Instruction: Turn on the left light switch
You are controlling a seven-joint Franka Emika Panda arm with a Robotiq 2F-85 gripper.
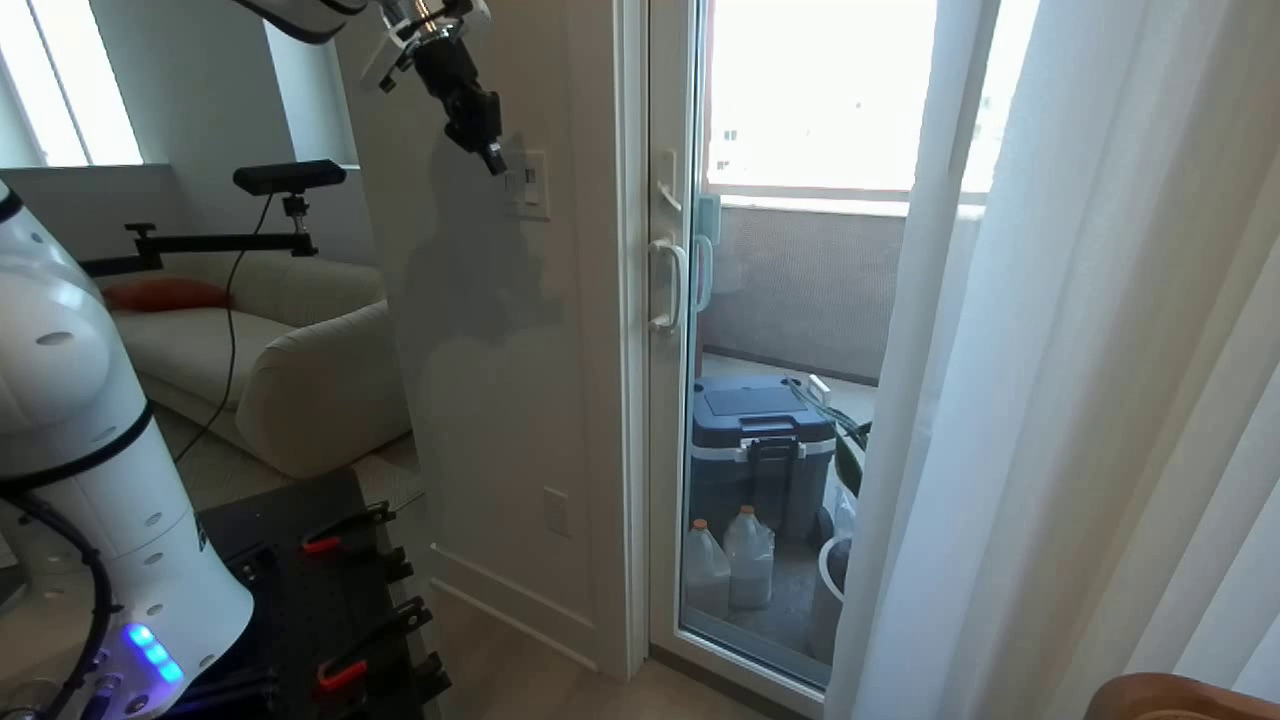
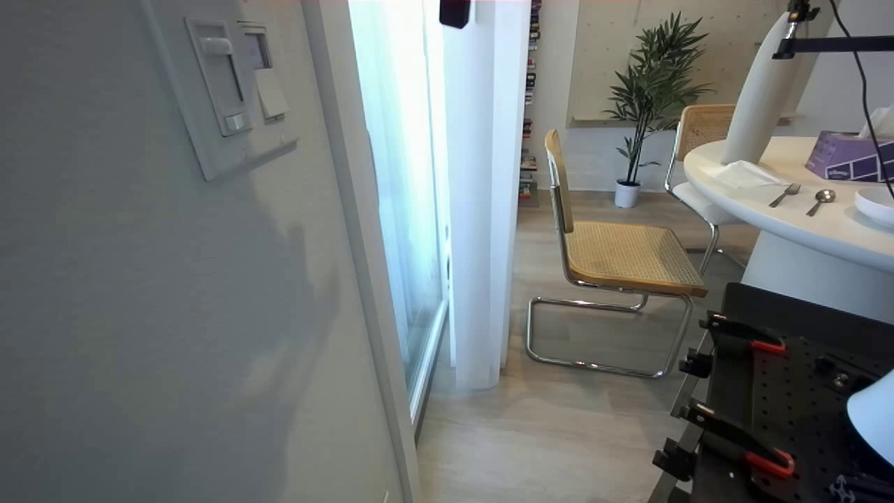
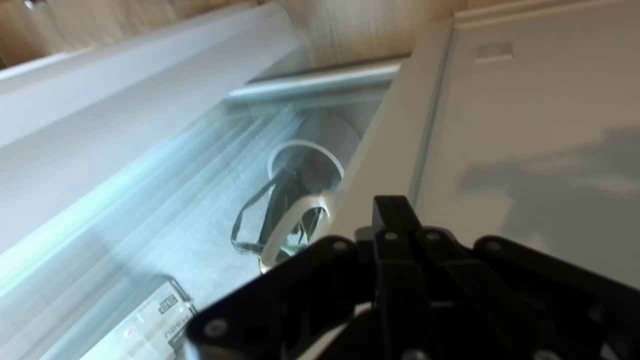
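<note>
1. Left switch (image 2: 218, 77): on the plate (image 2: 222, 155), left of and apart from the fingers (image 2: 455, 12) in an exterior view.
2. Fingers: pressed together, per the wrist view.
3. Two clamps (image 2: 726, 427): left edge of the black tabletop (image 2: 810, 321) there.
4. One fork (image 2: 785, 195), one spoon (image 2: 821, 200): near edge of the round tabletop (image 2: 786, 155), that view alone.

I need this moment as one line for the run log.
gripper: shut, nothing held; near switch plate in an exterior view; left light switch: untouched, knob near top; on/off: cannot tell
</note>
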